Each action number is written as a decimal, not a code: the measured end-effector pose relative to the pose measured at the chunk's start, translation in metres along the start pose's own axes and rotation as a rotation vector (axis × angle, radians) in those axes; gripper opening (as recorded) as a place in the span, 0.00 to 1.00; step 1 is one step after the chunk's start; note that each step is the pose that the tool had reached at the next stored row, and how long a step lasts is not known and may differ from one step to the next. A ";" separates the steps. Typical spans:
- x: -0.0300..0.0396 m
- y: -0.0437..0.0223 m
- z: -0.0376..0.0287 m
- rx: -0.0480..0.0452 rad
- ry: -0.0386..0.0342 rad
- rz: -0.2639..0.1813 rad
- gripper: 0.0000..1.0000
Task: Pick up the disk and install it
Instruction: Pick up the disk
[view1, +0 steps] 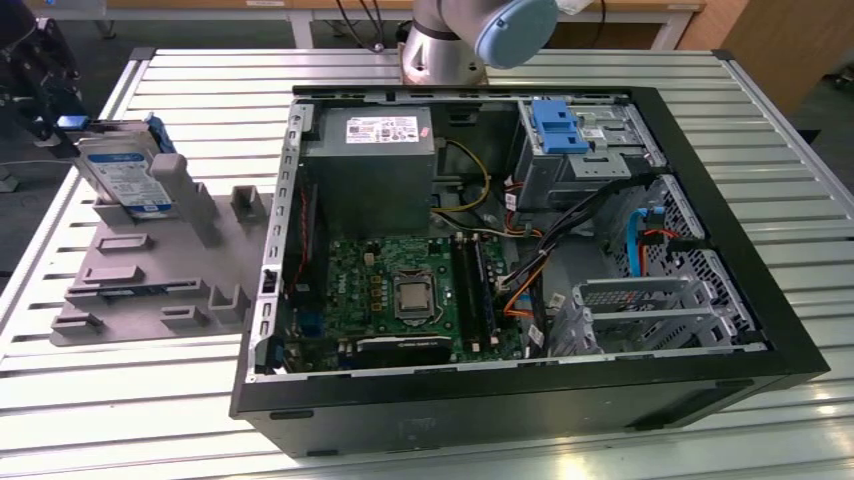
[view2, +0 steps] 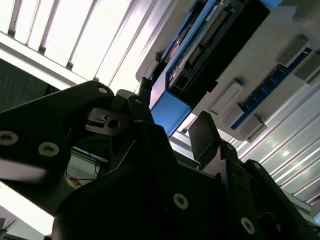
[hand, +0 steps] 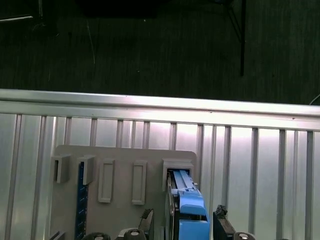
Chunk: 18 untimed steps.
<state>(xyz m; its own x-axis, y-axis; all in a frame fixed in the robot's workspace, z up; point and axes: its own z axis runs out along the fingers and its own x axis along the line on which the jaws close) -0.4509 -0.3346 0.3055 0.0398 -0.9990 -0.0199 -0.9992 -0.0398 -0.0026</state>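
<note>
Disk (view1: 127, 178) upright in grey fixture (view1: 134, 268) at the exterior view's left; hand (hand: 183, 216) spread astride its blue rail (hand: 186, 186), holding nothing. Probably rigid, fairly heavy, shock-sensitive: grip across flat faces.

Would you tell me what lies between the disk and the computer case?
In the exterior view: bare posts of the grey holder that carries the disk.
</note>
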 end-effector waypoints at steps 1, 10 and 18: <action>0.0000 0.0001 0.0010 0.0000 0.0000 0.000 0.57; 0.0001 0.0001 0.0058 0.0000 0.0020 0.000 0.49; -0.0002 0.0002 0.0119 0.0004 0.0026 0.040 0.49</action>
<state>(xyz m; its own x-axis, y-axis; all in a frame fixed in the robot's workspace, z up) -0.4511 -0.3342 0.2937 0.0000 -0.9998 -0.0175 -1.0000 0.0000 -0.0022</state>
